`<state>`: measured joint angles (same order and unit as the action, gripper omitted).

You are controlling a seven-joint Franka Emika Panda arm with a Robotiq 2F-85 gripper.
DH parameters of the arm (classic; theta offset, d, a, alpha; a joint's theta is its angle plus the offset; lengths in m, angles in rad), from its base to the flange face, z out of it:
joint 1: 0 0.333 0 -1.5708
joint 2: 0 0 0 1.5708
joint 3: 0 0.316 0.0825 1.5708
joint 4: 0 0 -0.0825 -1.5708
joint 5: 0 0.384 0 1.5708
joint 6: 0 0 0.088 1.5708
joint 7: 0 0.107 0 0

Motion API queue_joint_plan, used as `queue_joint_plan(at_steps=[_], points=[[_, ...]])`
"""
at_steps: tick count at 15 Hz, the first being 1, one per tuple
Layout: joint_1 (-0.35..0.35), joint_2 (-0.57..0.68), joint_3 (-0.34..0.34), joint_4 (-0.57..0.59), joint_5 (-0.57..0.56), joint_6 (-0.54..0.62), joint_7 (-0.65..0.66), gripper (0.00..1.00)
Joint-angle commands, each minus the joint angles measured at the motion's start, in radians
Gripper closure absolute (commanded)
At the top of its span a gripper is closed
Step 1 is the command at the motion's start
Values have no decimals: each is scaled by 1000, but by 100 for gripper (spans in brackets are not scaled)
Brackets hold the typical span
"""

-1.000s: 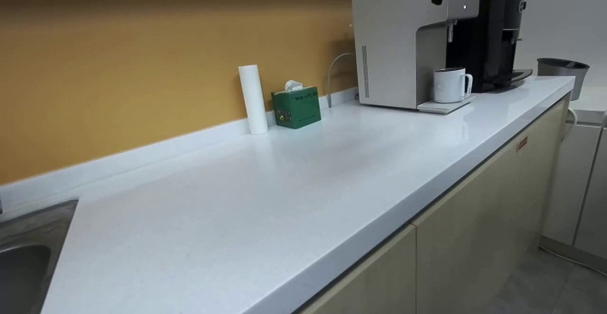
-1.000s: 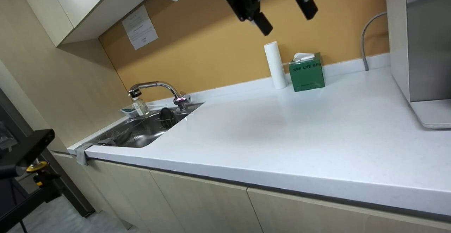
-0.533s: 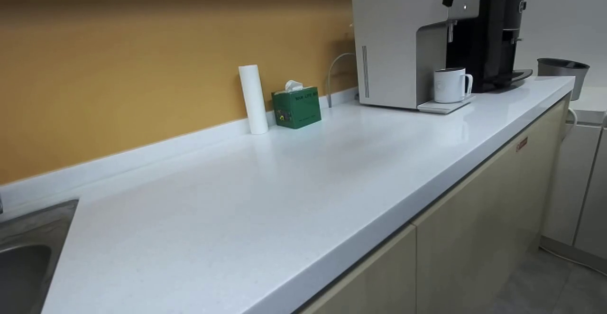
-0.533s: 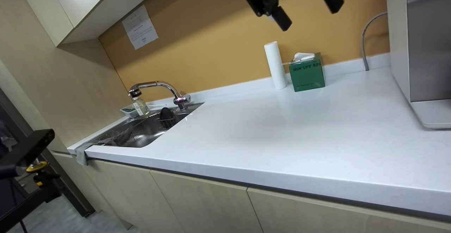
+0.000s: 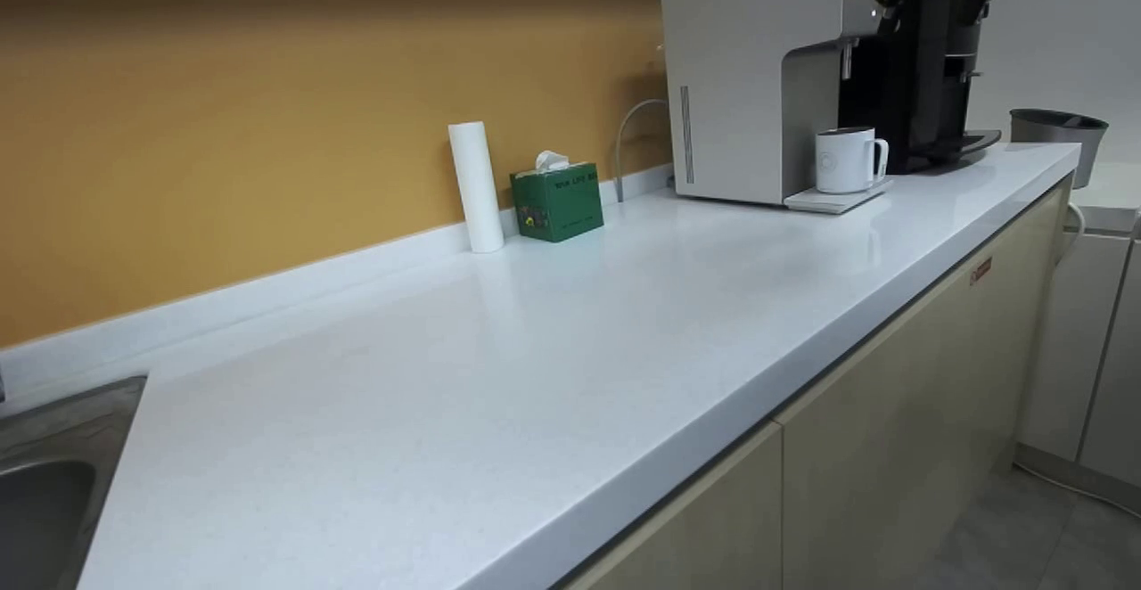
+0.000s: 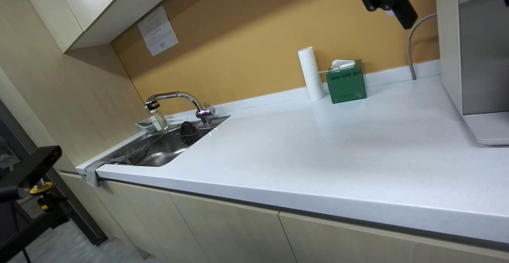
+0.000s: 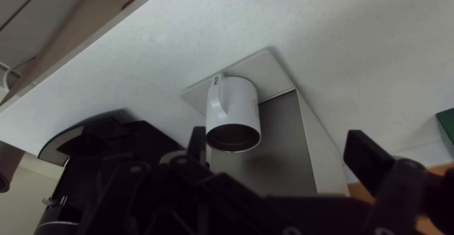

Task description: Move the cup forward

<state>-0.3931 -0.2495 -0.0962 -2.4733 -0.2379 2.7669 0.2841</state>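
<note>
- While the black two-fingered gripper [image 7: 278, 144] hangs high over the glossy white counter [image 5: 570, 349], its fingers [image 7: 369, 158] stand wide apart.
- Below them sits the short, round white ceramic mug [image 7: 237, 110] with a side handle [image 7: 214, 100]; it is upright on the flat, pale tray [image 7: 271, 75] at the foot of the tall, boxy, light grey coffee machine [image 5: 749, 91].
- Seen from the wrist, the mug shows between the two fingers, closer to one than to the other.
- Its handle is turned to the side where a tall black machine [image 5: 918, 109] stands, next to the grey one.
- In both exterior views a slim white cylinder [image 5: 477, 187] stands near a green, square-sided tissue box [image 6: 346, 85], both by the orange-yellow wall [image 6: 258, 56] and well apart from the coffee machine.
- Away from the machines, a stainless steel sink [image 6: 169, 147] with a curved chrome tap [image 6: 181, 95] is set into the counter.
</note>
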Motion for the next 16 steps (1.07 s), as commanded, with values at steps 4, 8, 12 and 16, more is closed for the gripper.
queue_joint_plan(at_steps=[4, 8, 12, 16], points=[[43, 62, -59, 4, 59, 33, -72, 0], [16, 87, -46, 20, -5, 46, -34, 0], [24, 186, -90, 76, 17, 37, -82, 0], [44, 284, -137, 130, 63, 90, -117, 0]])
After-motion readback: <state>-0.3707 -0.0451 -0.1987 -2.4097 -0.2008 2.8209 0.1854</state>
